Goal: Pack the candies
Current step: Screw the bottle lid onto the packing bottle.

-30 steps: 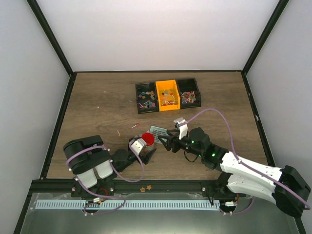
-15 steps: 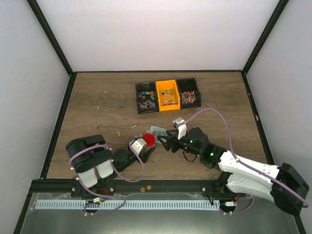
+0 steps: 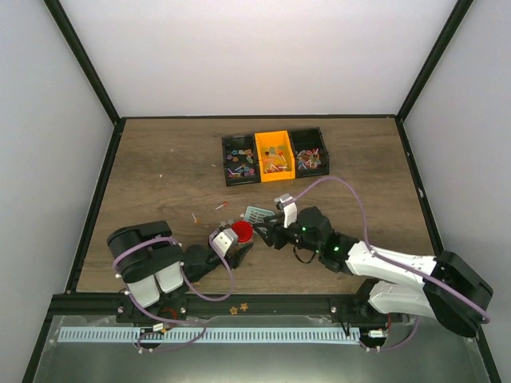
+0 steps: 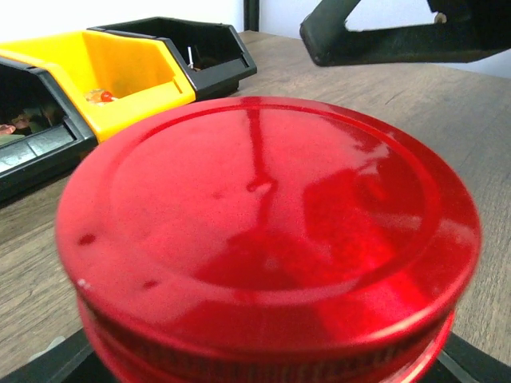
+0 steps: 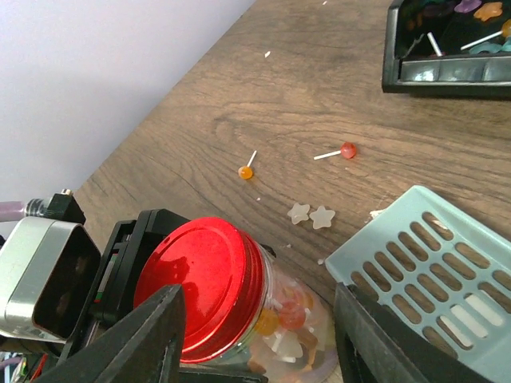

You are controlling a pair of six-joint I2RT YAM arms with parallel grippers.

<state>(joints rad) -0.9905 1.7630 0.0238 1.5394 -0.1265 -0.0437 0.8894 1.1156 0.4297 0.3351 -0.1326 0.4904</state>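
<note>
Where the candies are: most candies [image 3: 238, 159] lie in three bins [image 3: 275, 132] at the far side of the surface [image 3: 160, 167]. Others show through a clear jar [image 5: 297, 339] near the arms. Two lollipops [image 5: 246, 171] and two pale star sweets [image 5: 311, 215] lie loose on the wood between.
Left fingers [image 3: 234, 246]: clamped around the body of the jar, just under its red lid [image 5: 200, 283].
Right fingers [image 3: 267, 233]: spread apart, holding nothing, close beside the lid.
Jar: lid on, mixed colours visible inside.
Scoop [image 5: 423, 271]: teal, slotted, lying on the surface just beside the jar.
Bins: black, orange, black, set side by side in a row.
</note>
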